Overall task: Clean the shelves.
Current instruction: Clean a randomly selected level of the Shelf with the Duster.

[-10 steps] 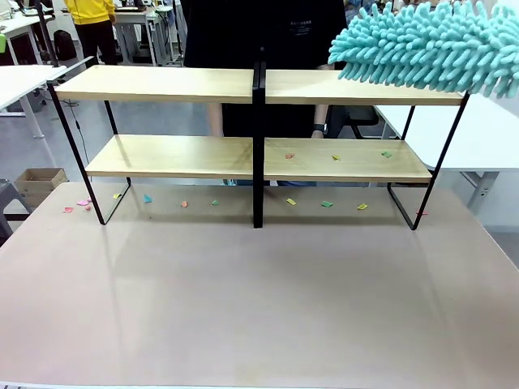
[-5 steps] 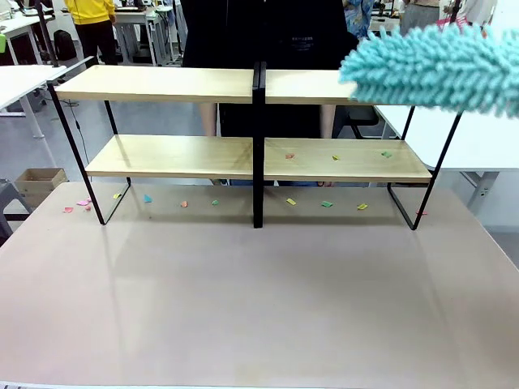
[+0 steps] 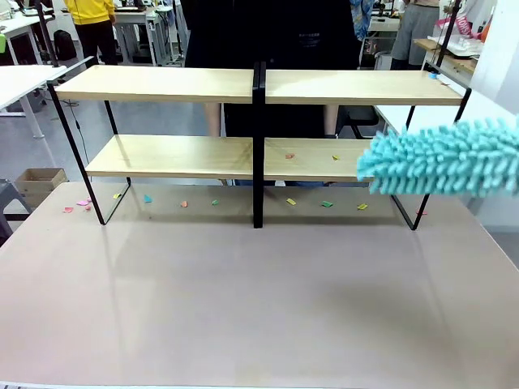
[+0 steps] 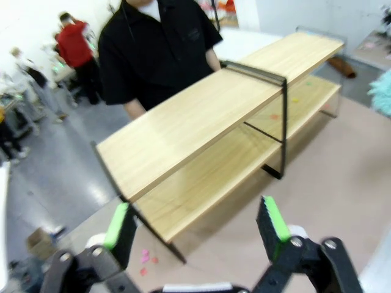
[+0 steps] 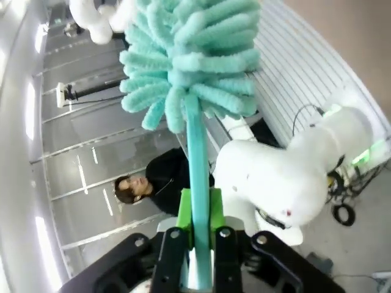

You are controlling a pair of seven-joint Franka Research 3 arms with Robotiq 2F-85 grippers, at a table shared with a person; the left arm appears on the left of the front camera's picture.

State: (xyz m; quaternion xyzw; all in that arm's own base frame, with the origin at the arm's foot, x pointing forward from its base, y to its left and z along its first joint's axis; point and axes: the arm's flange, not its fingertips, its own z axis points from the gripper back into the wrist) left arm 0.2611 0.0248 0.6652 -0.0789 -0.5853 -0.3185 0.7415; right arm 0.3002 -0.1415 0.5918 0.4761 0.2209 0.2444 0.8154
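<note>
Duster [image 3: 442, 160] dropped, seemingly fronting right edge of shelves [image 3: 162, 83]; right gripper [image 5: 198, 210] clamps it, left gripper [image 4: 195, 220] agape.

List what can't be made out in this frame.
Front view: on the shelves, the duster hides the lower board's right end, so what lies there is unseen; it is cut off by the right edge.
Left wrist view: scraps on the lower board are blurred, too small to count.

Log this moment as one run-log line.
right gripper: shut on teal fluffy duster | duster: by right end, lower board of light-wood black-framed shelves | left gripper: open, empty | coloured paper scraps: on lower board and table
</note>
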